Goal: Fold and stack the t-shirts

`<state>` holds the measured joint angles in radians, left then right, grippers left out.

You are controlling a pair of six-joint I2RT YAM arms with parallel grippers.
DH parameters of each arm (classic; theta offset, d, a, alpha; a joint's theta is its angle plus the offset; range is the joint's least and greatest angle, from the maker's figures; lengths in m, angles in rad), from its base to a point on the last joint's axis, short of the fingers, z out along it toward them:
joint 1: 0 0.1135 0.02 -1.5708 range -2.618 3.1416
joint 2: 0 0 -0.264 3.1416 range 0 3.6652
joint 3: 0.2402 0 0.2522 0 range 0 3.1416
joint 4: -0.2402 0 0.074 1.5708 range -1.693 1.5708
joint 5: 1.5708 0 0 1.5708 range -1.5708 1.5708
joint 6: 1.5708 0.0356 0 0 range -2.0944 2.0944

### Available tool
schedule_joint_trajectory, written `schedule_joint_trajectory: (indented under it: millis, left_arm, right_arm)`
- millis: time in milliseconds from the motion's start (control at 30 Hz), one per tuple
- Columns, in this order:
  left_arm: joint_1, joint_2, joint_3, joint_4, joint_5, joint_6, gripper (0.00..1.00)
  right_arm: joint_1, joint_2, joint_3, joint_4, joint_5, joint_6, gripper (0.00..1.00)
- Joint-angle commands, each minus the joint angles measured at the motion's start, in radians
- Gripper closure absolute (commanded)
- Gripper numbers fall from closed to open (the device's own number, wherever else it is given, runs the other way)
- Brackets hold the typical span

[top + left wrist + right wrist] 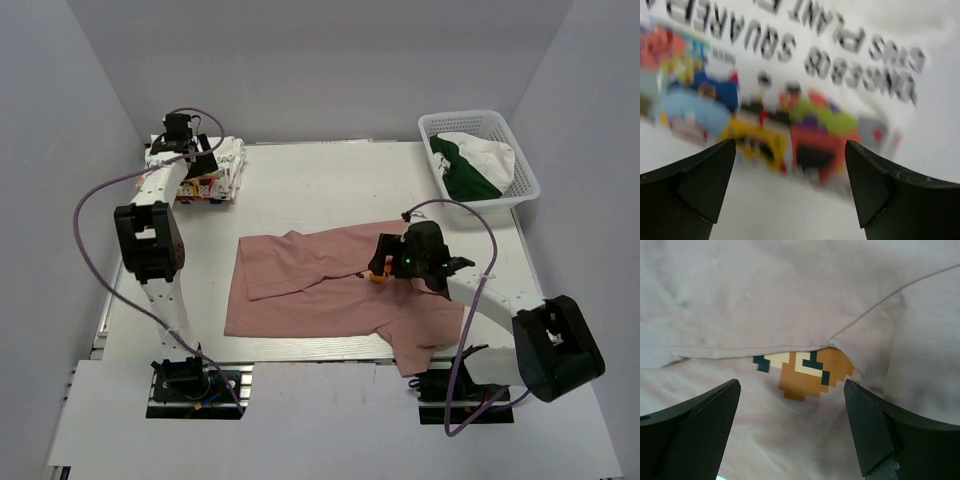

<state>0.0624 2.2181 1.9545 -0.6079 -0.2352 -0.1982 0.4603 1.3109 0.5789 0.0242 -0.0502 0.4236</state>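
A dusty-pink t-shirt (320, 285) lies partly folded across the middle of the table, one sleeve hanging toward the front right. Its orange pixel print (810, 372) peeks out under a folded edge. My right gripper (385, 268) hovers just over that print, open, with nothing between its fingers (875, 425). At the back left sits a folded white t-shirt (222, 170) with dark lettering and a colourful cartoon graphic (790, 120). My left gripper (188, 150) hangs close above it, open and empty, its fingers (700, 175) wide apart.
A white plastic basket (520, 165) at the back right holds a green and white garment (470, 165). Grey walls enclose the table on three sides. Purple cables loop off both arms.
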Motion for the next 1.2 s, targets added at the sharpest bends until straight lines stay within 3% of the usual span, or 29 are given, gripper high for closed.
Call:
schedule_joint_trajectory:
  millis: [0, 133, 333, 500, 667, 833, 1033, 1167]
  left_arm:
    - [-0.030, -0.292, -0.174, -0.076, 0.189, -0.197, 0.00]
    - [-0.096, -0.569, -0.669, 0.056, 0.286, -0.349, 0.00]
    - [-0.255, -0.849, -1.009, -0.029, 0.246, -0.489, 0.00]
    - [-0.348, -1.035, -1.185, -0.151, 0.218, -0.570, 0.00]
    - [-0.398, -1.120, -1.299, -0.087, 0.280, -0.612, 0.07]
    - [-0.438, -1.048, -1.312, -0.017, 0.304, -0.621, 0.23]
    - [-0.478, -0.989, -1.293, 0.027, 0.232, -0.630, 0.38]
    - [-0.487, -0.957, -1.274, 0.005, 0.150, -0.639, 0.39]
  right_arm:
    - [-0.003, -0.070, 0.019, -0.006, 0.044, 0.036, 0.10]
    - [-0.006, -0.119, 0.032, -0.065, 0.150, 0.095, 0.10]
    - [-0.009, -0.179, -0.004, -0.070, 0.233, 0.130, 0.10]
    - [-0.015, -0.216, -0.019, -0.079, 0.260, 0.133, 0.10]
    - [-0.020, -0.233, -0.027, -0.086, 0.266, 0.136, 0.10]
    - [-0.020, -0.234, -0.031, -0.095, 0.266, 0.138, 0.10]
    - [-0.022, -0.257, -0.034, -0.106, 0.259, 0.144, 0.10]
    - [-0.025, -0.262, -0.040, -0.107, 0.262, 0.145, 0.10]
